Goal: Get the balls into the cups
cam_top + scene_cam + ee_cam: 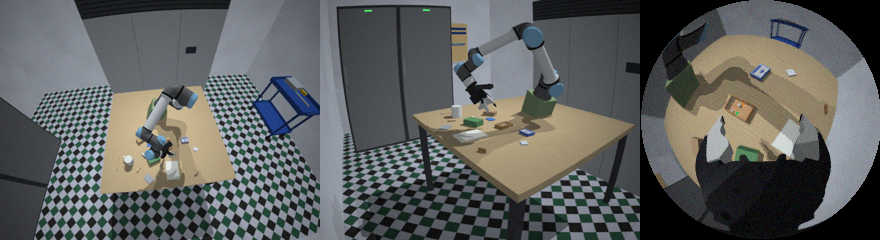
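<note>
The wooden puzzle (503, 125) is a small shallow brown box lying flat near the middle of the table. In the wrist view the puzzle (740, 109) shows a green spot, an orange spot and a pale ball inside; I cannot tell which ball is where. My gripper (487, 104) is open and empty. It hangs above the table, up and to the left of the puzzle, well clear of it. In the wrist view its fingers frame the table with the puzzle ahead of them. In the overhead view the gripper (170, 151) hides the puzzle.
A green box (473, 121), a white mug (456, 111), a white slab (469, 135), a wooden block (489, 112), a blue tile (490, 119) and a grey tile (445, 126) lie near the gripper. A blue card box (526, 132), a small white piece (523, 142) and a brown block (482, 149) lie farther right.
</note>
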Controlling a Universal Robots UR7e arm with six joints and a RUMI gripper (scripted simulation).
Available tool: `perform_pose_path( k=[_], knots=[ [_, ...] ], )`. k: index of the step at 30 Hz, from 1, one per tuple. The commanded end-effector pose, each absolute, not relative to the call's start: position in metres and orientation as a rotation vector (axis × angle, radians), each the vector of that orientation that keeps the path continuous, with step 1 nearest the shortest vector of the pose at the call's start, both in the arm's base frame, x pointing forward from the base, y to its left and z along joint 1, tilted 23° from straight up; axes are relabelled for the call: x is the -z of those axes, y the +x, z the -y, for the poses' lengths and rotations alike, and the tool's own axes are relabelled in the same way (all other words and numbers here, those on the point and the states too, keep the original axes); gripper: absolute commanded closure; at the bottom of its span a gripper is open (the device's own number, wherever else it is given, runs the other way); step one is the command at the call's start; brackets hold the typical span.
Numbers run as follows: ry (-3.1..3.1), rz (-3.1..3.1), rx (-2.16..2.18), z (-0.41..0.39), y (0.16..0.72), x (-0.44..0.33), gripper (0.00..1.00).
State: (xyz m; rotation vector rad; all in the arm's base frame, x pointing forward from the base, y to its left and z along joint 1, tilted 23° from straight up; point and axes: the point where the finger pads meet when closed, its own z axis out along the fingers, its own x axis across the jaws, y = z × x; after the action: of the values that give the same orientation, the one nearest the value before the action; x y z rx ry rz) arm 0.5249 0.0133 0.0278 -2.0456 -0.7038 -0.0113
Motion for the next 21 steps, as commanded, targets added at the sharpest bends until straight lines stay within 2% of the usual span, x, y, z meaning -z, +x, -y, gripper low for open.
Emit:
perform_pose_path(
  k=[1, 21],
  knots=[
    [-2.085, 0.847, 0.113, -0.015, 0.515, -0.018, 0.00],
    [-2.105, 1.414, 0.346, -0.024, 0.474, 0.011, 0.00]
  ],
)
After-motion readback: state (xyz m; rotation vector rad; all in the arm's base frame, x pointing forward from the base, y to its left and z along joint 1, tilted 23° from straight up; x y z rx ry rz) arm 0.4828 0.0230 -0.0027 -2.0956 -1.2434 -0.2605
